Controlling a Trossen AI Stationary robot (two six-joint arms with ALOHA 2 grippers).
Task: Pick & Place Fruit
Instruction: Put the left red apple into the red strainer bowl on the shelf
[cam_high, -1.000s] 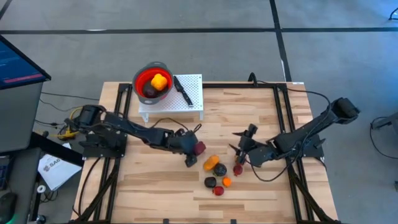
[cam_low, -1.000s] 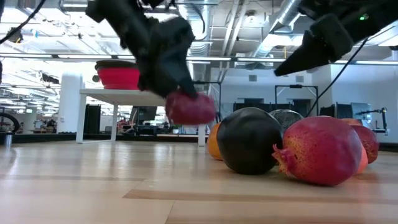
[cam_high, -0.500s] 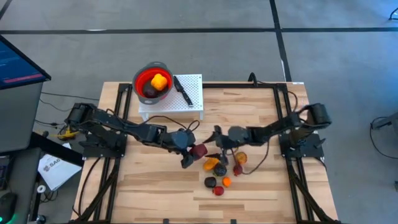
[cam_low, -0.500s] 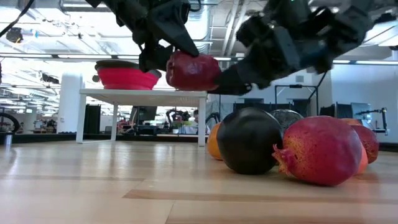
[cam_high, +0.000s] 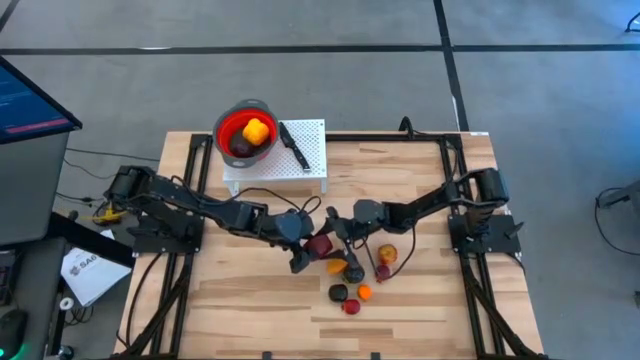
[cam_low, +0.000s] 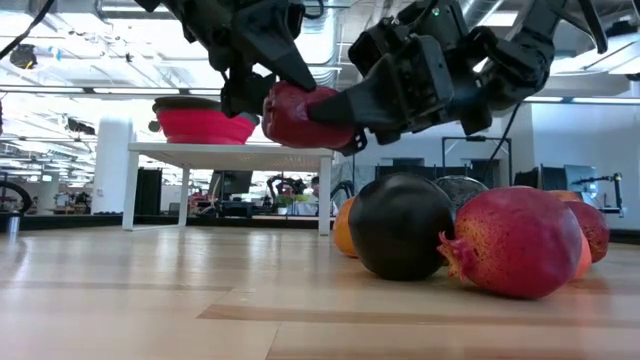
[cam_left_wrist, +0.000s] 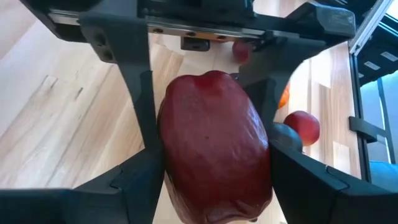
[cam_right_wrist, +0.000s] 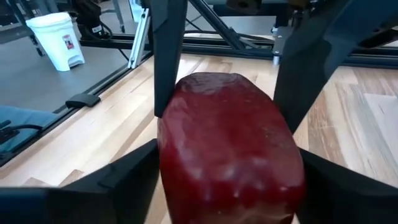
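While the dark red fruit hangs above mid-table, pinched by our left gripper with our right gripper spread around it, we judge a handover: right closes, left releases.

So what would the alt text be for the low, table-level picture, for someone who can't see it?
Two dark robot grippers meet above a wooden table, both around one dark red fruit: the left gripper from the left, the right gripper from the right. On the table sit a black fruit and a red pomegranate; a red bowl stands on a white stand behind.
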